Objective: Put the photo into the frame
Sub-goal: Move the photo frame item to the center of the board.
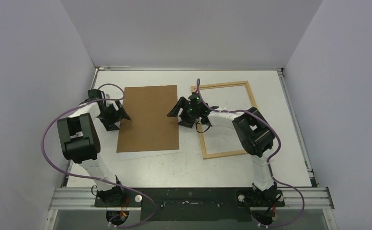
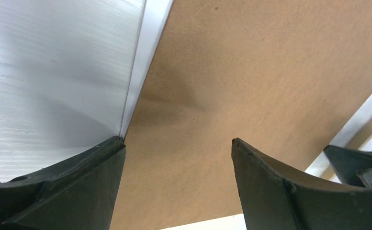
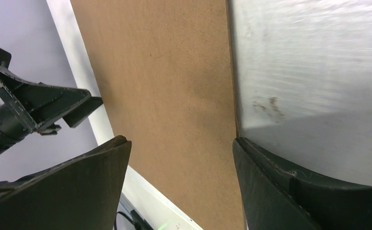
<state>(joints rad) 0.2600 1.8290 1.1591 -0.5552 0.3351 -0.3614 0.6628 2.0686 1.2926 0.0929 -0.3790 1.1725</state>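
Observation:
The photo (image 1: 145, 154) lies flat on the table with its white side up. Only a narrow white margin shows along the near edge of the brown backing panel (image 1: 149, 117) that covers it. A white strip of the photo (image 2: 148, 48) also borders the panel (image 2: 251, 86) in the left wrist view. The light wooden frame (image 1: 220, 86) lies flat to the right of the panel. My left gripper (image 1: 125, 116) (image 2: 178, 143) is open and straddles the panel's left edge. My right gripper (image 1: 174, 114) (image 3: 180, 143) is open at the panel's (image 3: 174, 86) right edge, and nothing is gripped.
The white table (image 1: 184, 167) is walled in by grey panels at the back and on both sides. The right arm's wrist and forearm pass over the frame's left side. Both arm bases stand on the metal rail at the near edge.

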